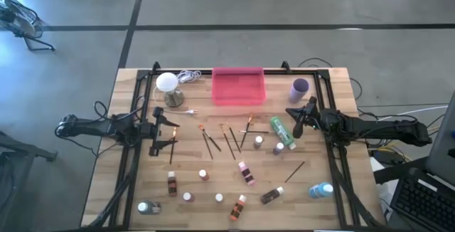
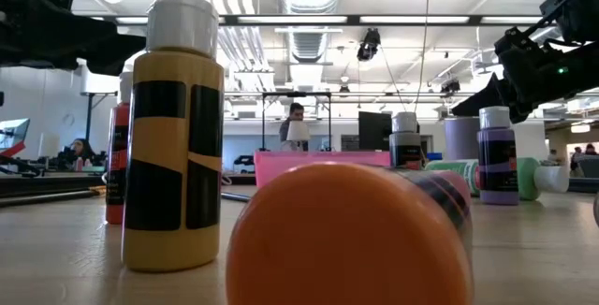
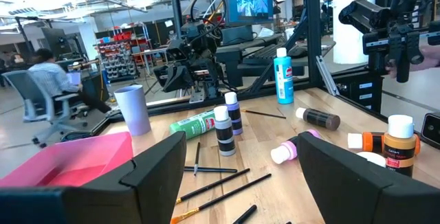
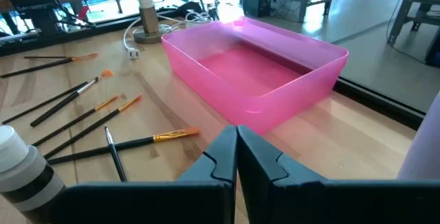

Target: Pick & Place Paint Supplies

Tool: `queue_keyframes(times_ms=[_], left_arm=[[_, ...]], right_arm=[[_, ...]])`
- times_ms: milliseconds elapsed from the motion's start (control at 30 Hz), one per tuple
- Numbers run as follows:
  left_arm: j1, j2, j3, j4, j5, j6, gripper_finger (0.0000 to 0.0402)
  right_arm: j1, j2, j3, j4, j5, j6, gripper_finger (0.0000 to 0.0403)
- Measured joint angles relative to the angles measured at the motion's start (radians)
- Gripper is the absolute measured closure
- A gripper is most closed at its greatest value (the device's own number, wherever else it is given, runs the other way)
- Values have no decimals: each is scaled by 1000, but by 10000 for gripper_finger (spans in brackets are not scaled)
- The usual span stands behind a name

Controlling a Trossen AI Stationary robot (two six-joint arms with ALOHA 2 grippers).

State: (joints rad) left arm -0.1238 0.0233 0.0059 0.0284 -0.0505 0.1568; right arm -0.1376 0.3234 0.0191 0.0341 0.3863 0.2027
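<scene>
In the high view, thin dark-handled paintbrushes (image 1: pixel 226 138) lie loose in the table's middle. Small white-capped bottles (image 1: pixel 204 175) stand or lie toward the near edge. A green bottle (image 1: pixel 281 131) lies on its side and a blue bottle (image 1: pixel 321 189) stands near the right edge. My left gripper (image 1: pixel 172 134) is open, hovering left of the brushes; in the left wrist view its fingers (image 3: pixel 240 183) frame brushes and bottles (image 3: pixel 224 129) without touching them. My right gripper (image 1: pixel 293 112) is shut and empty, above the table beside the green bottle; in its wrist view (image 4: pixel 237 157) it points toward the pink tray.
The pink tray (image 1: pixel 238 87) sits at the far edge, with the white globe lamp (image 1: pixel 168 84) and its cord to its left and a purple cup (image 1: pixel 300 87) to its right. Black frame rails (image 1: pixel 135 139) run along both table sides. People sit in the room beyond.
</scene>
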Motion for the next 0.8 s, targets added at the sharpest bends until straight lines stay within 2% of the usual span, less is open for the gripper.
queue_keyframes(times_ms=[300, 533, 667, 800], left_arm=[[0, 0, 0, 0, 1, 0, 119], [0, 0, 0, 0, 4, 0, 119], [0, 0, 0, 0, 4, 0, 119], [0, 0, 0, 0, 4, 0, 119]], right_arm=[[0, 0, 0, 74, 6, 40, 394], [0, 0, 0, 182, 4, 159, 394], [0, 0, 0, 185, -30, 201, 394], [0, 0, 0, 199, -125, 217, 394]])
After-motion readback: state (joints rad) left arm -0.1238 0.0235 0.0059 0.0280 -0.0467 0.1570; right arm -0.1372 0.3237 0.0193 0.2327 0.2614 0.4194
